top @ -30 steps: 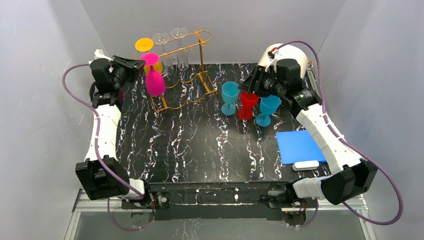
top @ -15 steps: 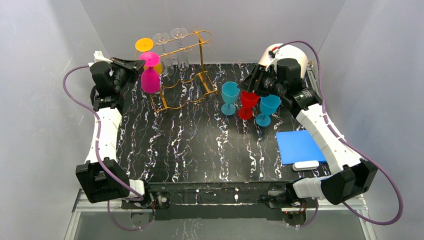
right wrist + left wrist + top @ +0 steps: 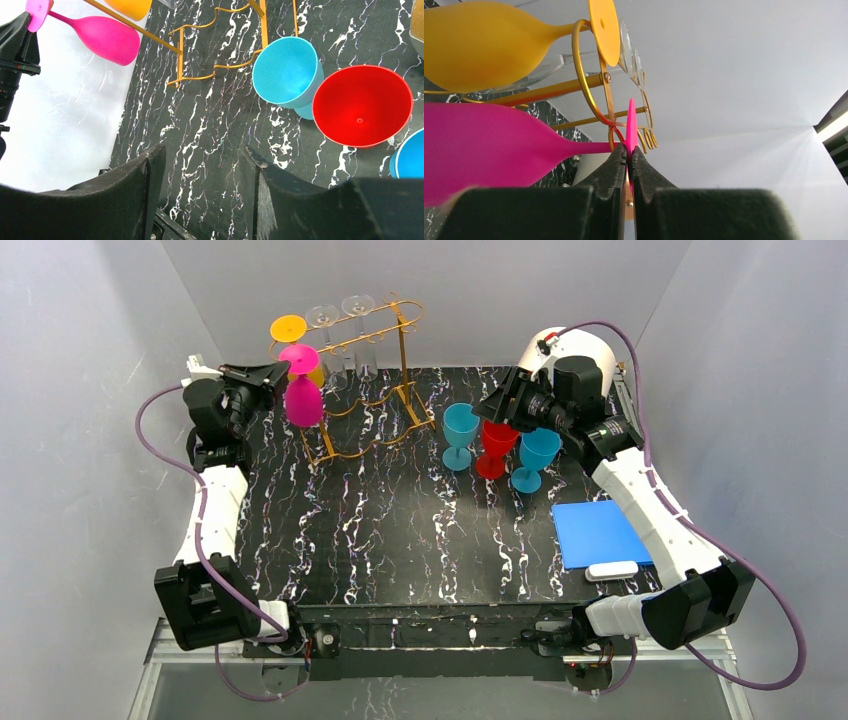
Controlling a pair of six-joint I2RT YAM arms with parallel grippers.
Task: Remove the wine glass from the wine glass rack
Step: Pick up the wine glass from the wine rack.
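Clamped on the thin rim of a flat round foot, at the left gripper [image 3: 629, 153]: jaws closed to a sliver, holding a smooth, opaque pink wine glass [image 3: 484, 145] by its base disc. Hanging bowl-down at the left end of the tall gold wire wine glass rack [image 3: 549, 91], stem apparently threaded through the curled rail end, not yet clear of it. Just beside it on the neighbouring rail, a yellow wine glass [image 3: 479, 45] of the same shape; farther along, two clear stemmed glasses [image 3: 357, 307].

Probably light and stiff, by the look moulded plastic rather than real glass, so little risk of shattering. Slick, though, with the bowl's weight levering against a pinch on a thin edge. Safer taken at the stem close under the foot, or with the disc seated deep in the pads [image 3: 609, 170] and slid out along the rail before any lift.

Across the black marbled table [image 3: 380, 530], the right gripper [image 3: 200, 165]: jaws apart, nothing between them, poised above a red goblet [image 3: 362, 105] standing beside a turquoise goblet [image 3: 287, 70]. Near the right edge, a blue square mat [image 3: 597, 532].
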